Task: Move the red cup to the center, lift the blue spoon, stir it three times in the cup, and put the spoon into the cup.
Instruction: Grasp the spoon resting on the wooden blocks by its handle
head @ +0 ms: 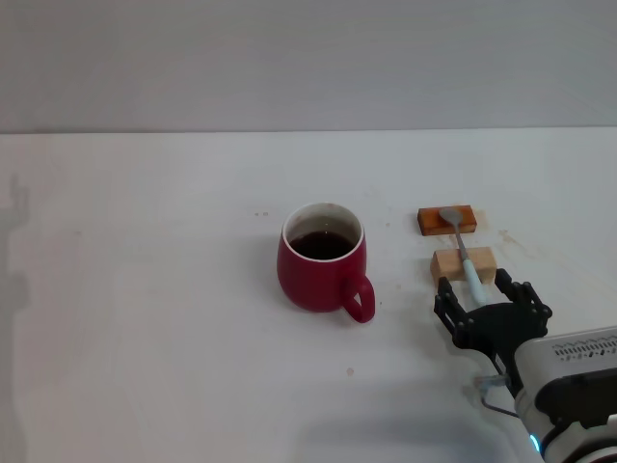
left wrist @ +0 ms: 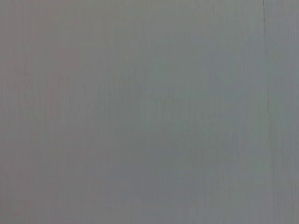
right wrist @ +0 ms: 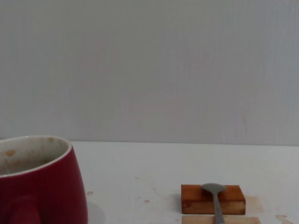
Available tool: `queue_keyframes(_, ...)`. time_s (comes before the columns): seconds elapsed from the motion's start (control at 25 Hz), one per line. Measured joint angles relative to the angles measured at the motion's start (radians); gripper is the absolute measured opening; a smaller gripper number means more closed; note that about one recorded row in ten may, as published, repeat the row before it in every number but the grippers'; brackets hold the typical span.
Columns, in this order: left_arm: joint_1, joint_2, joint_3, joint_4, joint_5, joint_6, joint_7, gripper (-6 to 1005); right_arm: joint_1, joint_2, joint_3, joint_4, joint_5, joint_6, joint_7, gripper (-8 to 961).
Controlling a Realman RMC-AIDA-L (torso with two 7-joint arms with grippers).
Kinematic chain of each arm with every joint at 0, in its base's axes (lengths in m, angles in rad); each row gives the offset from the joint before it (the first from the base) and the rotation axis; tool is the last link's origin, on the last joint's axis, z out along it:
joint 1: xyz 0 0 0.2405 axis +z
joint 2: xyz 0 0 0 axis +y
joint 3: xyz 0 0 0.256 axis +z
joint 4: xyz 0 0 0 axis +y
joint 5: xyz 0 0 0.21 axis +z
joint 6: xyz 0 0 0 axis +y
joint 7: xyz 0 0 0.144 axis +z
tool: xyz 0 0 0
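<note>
The red cup (head: 318, 265) stands upright near the middle of the white table, handle toward me, with dark liquid inside. It also shows in the right wrist view (right wrist: 37, 186). The blue spoon (head: 464, 253) lies across two small wooden blocks to the right of the cup, bowl on the far block, pale-blue handle toward me. Its grey bowl shows in the right wrist view (right wrist: 214, 189). My right gripper (head: 485, 295) is open, low at the near end of the spoon handle, with one finger on either side. My left gripper is out of view.
A dark orange block (head: 446, 220) and a pale wooden block (head: 463, 262) hold up the spoon; both show in the right wrist view, the orange block (right wrist: 233, 199) and the pale block (right wrist: 201, 220). The white table (head: 145, 289) ends at a grey wall behind.
</note>
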Motion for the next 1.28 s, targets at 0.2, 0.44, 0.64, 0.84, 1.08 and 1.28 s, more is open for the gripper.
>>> queue_keyframes(0.2, -0.001, 0.0, -0.001, 0.0, 0.0, 0.002, 0.0, 673, 0.008, 0.002, 0.001, -0.005, 0.0, 0.004, 0.0, 738)
queue_keyframes(0.44, -0.001, 0.0, -0.001, 0.0, 0.0, 0.003, -0.001, 673, 0.014, 0.003, 0.002, -0.008, 0.01, 0.001, 0.0, 721)
queue_keyframes(0.64, -0.001, 0.001, -0.001, 0.001, 0.0, 0.003, -0.002, 673, 0.026, 0.003, 0.0, -0.01, 0.041, -0.002, 0.0, 638)
queue_keyframes(0.84, -0.001, 0.001, 0.0, 0.002, 0.0, 0.003, -0.001, 666, 0.034, 0.003, -0.001, -0.015, 0.041, -0.003, 0.0, 555)
queue_keyframes(1.08, -0.001, 0.001, 0.0, 0.002, 0.0, 0.003, -0.002, 666, 0.038, 0.003, -0.003, -0.018, 0.042, -0.002, 0.0, 509)
queue_keyframes(1.28, -0.001, 0.001, 0.0, 0.002, 0.0, 0.003, -0.003, 666, 0.039, 0.002, 0.0, -0.018, 0.042, 0.001, 0.0, 450)
